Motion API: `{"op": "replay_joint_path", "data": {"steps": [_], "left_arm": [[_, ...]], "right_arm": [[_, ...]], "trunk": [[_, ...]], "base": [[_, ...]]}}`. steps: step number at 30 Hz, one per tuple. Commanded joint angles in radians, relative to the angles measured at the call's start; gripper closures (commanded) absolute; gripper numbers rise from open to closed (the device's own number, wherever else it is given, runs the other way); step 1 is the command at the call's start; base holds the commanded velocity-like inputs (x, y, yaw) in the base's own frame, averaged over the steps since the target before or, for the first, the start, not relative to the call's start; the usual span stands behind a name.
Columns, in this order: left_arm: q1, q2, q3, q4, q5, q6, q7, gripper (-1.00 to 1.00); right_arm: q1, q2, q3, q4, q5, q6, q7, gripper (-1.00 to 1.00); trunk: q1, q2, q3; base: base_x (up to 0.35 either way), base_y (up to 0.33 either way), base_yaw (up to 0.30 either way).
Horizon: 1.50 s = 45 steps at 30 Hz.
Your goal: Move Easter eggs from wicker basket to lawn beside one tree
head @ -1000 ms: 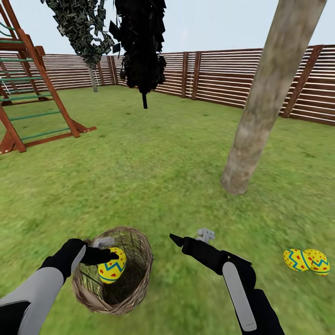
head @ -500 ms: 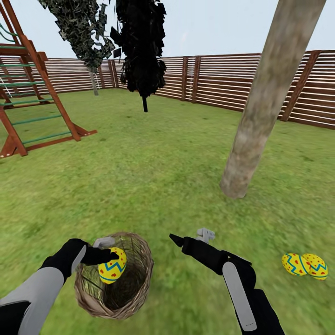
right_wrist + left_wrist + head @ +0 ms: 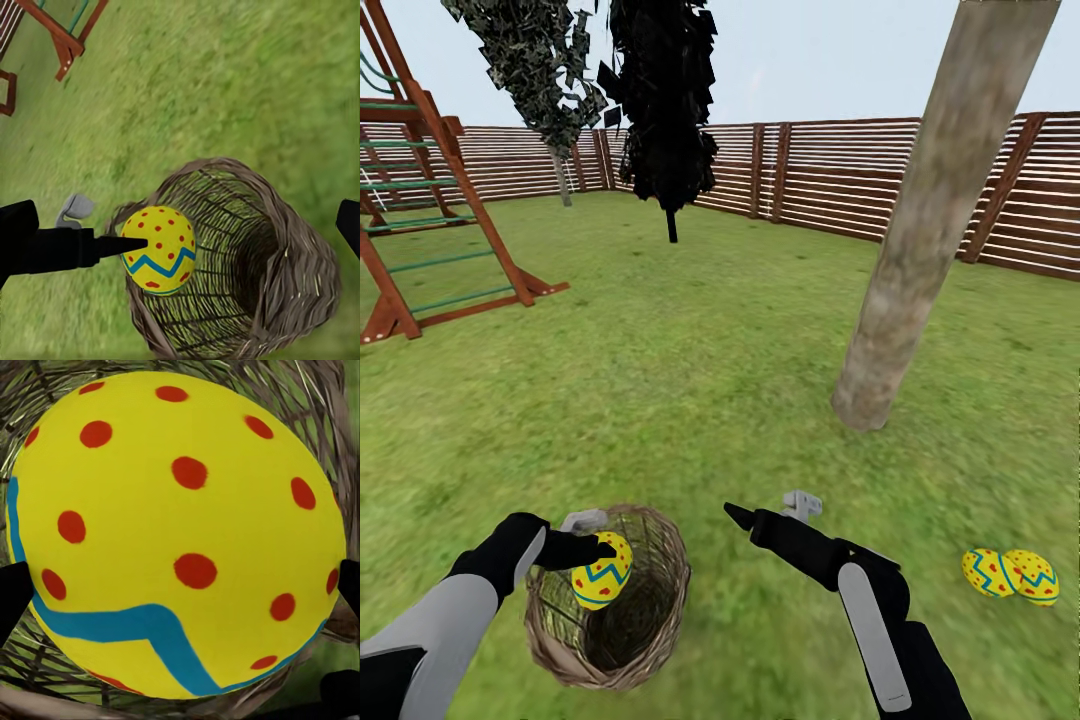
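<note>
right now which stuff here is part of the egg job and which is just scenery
Part of the job:
- egg in the left gripper, over the wicker basket
- two eggs on the lawn
- tree trunk nearby

Just scenery:
- play tower
- slat fence
- dark narrow trees

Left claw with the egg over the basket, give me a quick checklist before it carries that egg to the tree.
1. Grip: the left claw is shut on the egg, a finger on either side in the left wrist view. Ok.
2. Egg out of the basket: it sits at the rim, over the opening. Height above the rim: cannot tell.
3. Basket otherwise empty: no other egg shows inside it in the right wrist view. Ok.
4. Drop spot: the two other eggs lie touching on the grass to the right, near the tree trunk. Ok.
5. Right claw: open and holding nothing, beside the basket. Ok.
</note>
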State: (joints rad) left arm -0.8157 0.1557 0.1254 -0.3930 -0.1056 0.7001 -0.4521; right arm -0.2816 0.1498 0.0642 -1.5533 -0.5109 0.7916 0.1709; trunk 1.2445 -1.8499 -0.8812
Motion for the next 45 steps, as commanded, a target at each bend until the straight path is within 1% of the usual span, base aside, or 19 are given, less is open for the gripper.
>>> {"op": "replay_joint_path", "data": {"steps": [1, 5, 40, 42, 43, 45], "left_arm": [[0.000, -0.001, 0.008, -0.001, -0.011, 0.005, -0.008, 1.00], [0.000, -0.001, 0.008, -0.001, -0.012, 0.006, -0.008, 1.00], [0.000, 0.003, 0.010, -0.002, -0.010, 0.006, -0.013, 1.00], [0.000, 0.006, 0.010, -0.015, -0.010, 0.009, -0.016, 1.00], [0.000, 0.007, 0.015, -0.023, -0.009, 0.014, -0.018, 1.00], [0.000, 0.010, 0.041, -0.033, -0.010, 0.043, -0.044, 1.00]], "right_arm": [[-0.001, 0.001, -0.001, -0.001, 0.005, 0.004, 0.005, -1.00], [-0.001, 0.001, -0.001, -0.001, 0.005, 0.004, 0.005, -1.00], [0.000, 0.001, -0.001, -0.001, 0.005, 0.004, 0.006, -1.00], [-0.001, 0.000, -0.002, -0.001, 0.005, 0.004, 0.006, -1.00], [-0.001, 0.000, -0.002, -0.001, 0.005, 0.004, 0.006, -1.00], [-0.001, 0.000, -0.003, -0.001, 0.005, 0.004, 0.006, -1.00]], "trunk": [[-0.004, 0.007, 0.002], [-0.020, 0.035, 0.015], [-0.154, 0.280, 0.125], [-0.161, 0.294, 0.131], [-0.165, 0.301, 0.134], [-0.173, 0.315, 0.140]], "base": [[-0.215, 0.000, 0.000], [-0.139, 0.000, 0.000], [-0.012, 0.000, 0.000], [0.000, 0.000, 0.000], [0.000, 0.000, 0.000], [0.000, 0.000, 0.000]]}}
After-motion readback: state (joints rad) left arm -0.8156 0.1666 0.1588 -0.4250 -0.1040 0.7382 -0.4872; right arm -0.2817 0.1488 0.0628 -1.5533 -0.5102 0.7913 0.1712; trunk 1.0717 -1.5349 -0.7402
